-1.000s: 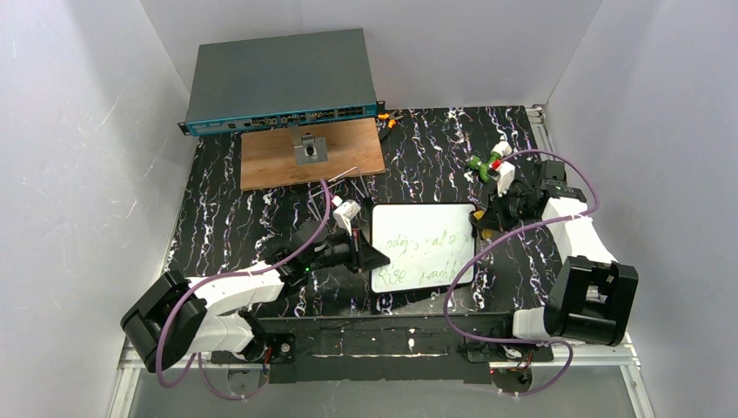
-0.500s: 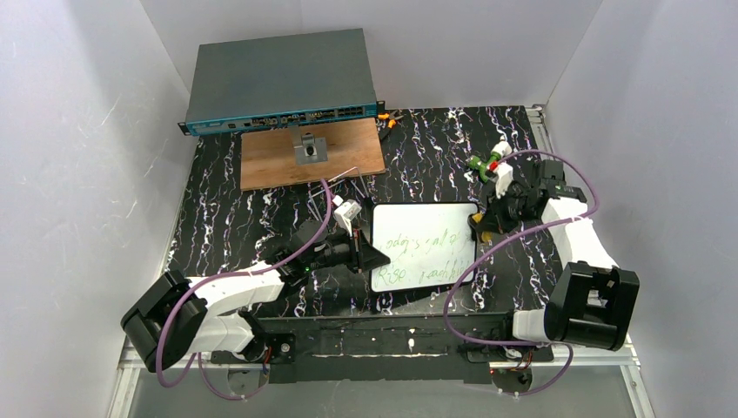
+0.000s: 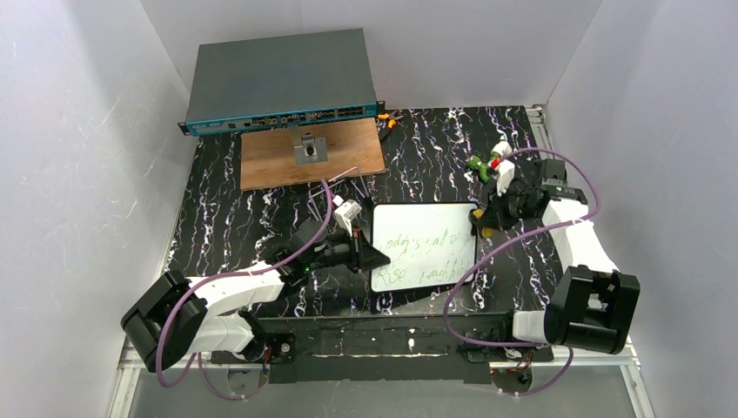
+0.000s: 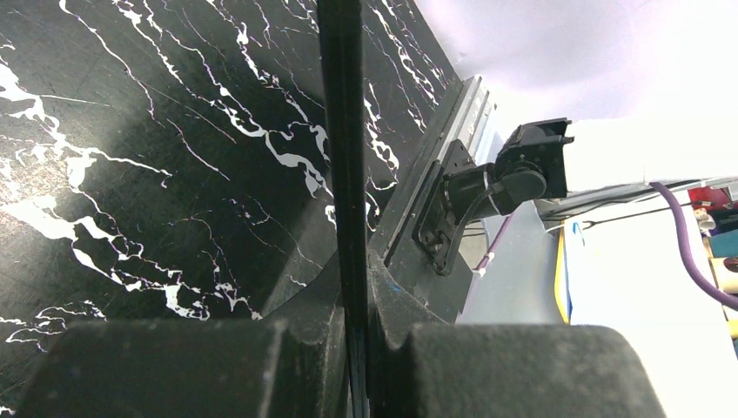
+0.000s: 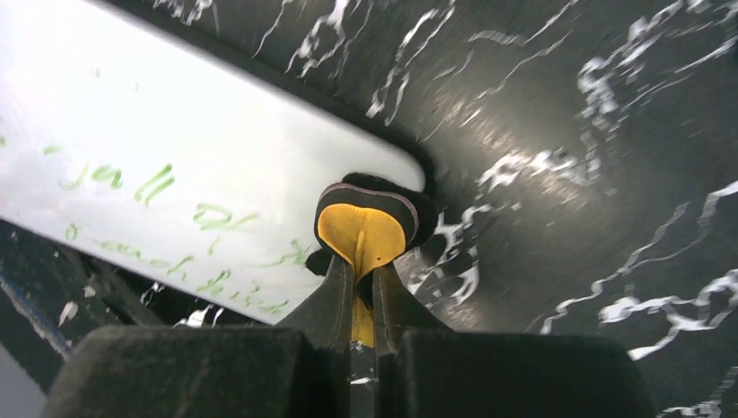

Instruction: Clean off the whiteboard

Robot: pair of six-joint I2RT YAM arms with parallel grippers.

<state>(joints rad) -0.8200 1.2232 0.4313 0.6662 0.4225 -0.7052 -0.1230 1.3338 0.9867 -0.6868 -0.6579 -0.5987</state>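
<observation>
White walls [image 3: 78,131] close around a black counter [image 3: 218,218] with white veins, and the whiteboard [image 3: 424,248] is held up in the air over the middle of it, a little toward the near edge, between the two arms. Green writing [image 5: 157,183] covers much of its face, so I judge that the wiping is not yet begun or only at its start. The left claw [image 3: 370,255] is pressed together on the board's left side; in its own wrist view the thin black rim [image 4: 339,131] runs edge-on between the fingers. The right claw [image 5: 357,287] is pinching a yellow eraser [image 5: 365,228] with a dark felt face, which sits at the board's far right corner. Whether the felt already presses on the surface I cannot tell. A dark shadow shows under the board's near side, for it is held clear of the counter. The board looks thin, stiff and light, and its face is probably smooth and slippery, so I expect it would slide or turn under the eraser if nothing held it. For this reason the rim is the sensible place to take hold of it, on the side away from the strokes, as the left claw does, and the face remains free. The pinch on so thin an edge is narrow, so hard sideways strokes could twist the board out of it; gentle pressure seems safer.
</observation>
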